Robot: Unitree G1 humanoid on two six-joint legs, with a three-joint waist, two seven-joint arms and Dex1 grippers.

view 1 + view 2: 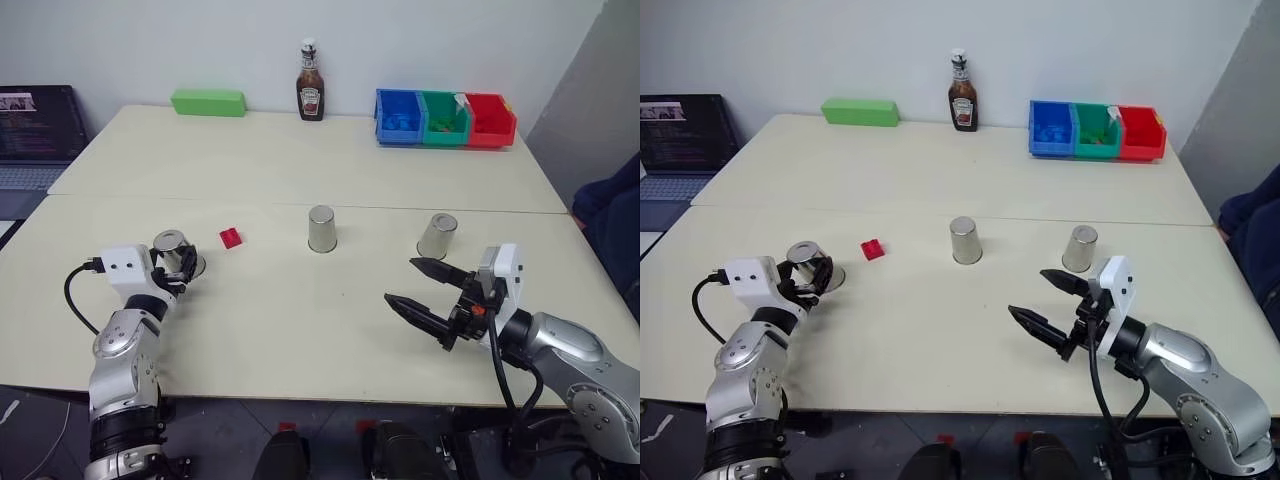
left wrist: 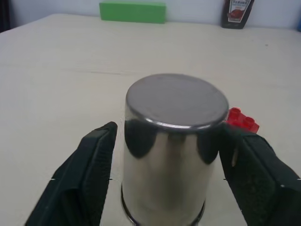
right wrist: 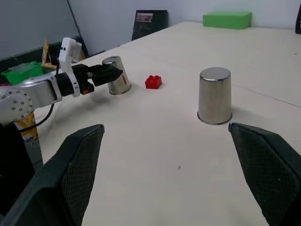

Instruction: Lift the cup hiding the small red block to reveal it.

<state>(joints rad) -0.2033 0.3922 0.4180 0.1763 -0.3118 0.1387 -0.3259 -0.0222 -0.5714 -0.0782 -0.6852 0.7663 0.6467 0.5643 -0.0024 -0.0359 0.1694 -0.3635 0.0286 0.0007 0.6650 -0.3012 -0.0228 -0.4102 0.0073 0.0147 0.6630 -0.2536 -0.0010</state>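
Left tool (image 1: 178, 268), lower left of frame: fingers spread, flanking inverted steel cup (image 1: 174, 252) set on worktop (image 1: 300, 310), gaps visible both sides. Small red block (image 1: 231, 237) exposed just right of that cup. Right tool (image 1: 425, 293), lower right: released, holding nothing.

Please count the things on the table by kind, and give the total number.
Steel cups: 3
Small red block: 1
Green box: 1
Sauce bottle: 1
Storage bins: 3, blue, green, red
Total: 9
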